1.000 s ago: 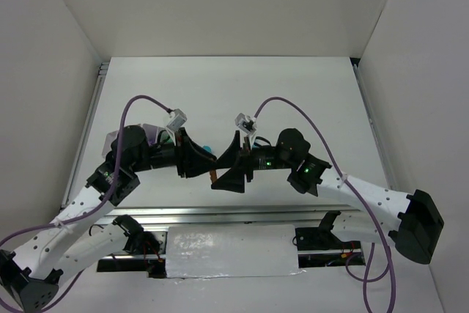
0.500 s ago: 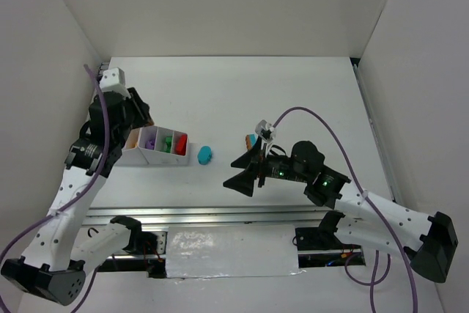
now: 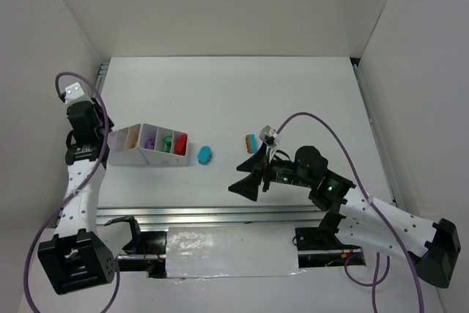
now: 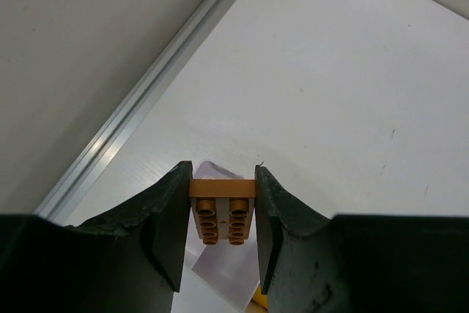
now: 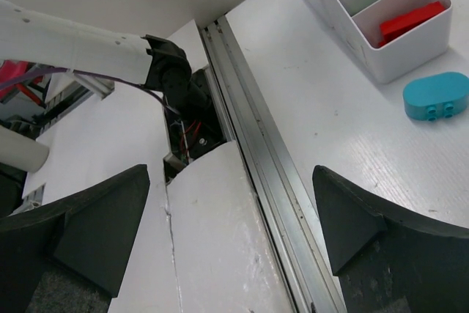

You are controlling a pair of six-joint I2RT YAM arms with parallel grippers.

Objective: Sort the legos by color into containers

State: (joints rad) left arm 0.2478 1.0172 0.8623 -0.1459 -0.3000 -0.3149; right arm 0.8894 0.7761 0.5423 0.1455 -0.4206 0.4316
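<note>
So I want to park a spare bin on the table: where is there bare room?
The far half of the table, between the back wall and the row of things, is bare, as is the right side beyond the right arm. Crowded: the near-middle strip, where the tray, teal oval and small brick lie in a row.

Bright, even light, soft shadows; the right pincer [image 5: 231,174] looks dark and blurred.
</note>
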